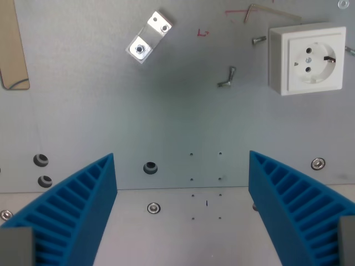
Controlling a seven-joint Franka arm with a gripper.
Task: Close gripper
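Plainly, the largest thing here is the grey sheet-metal work plate [177, 111], drilled with small holes and fitted with a few screw heads, filling the whole wrist view. Next come the two blue ribbed plastic fingers [77, 205] of the gripper [183, 183], spread wide apart at the bottom corners with nothing between them but bare plate. The task's only object is this gripper itself, hanging above the plate, so the closing step looks not yet begun; I judge the next move calls simply for drawing the fingers together, with no part to catch.

Smaller still: a white square plastic wall socket [308, 58] at the wrist view's upper right, a tan strip [12, 44] at the left edge, a bent shiny metal bracket [150, 37], and a loose small screw [227, 77]. Faint red pen marks [203, 33] sit near the top, too scribbled to read; no brand shows.
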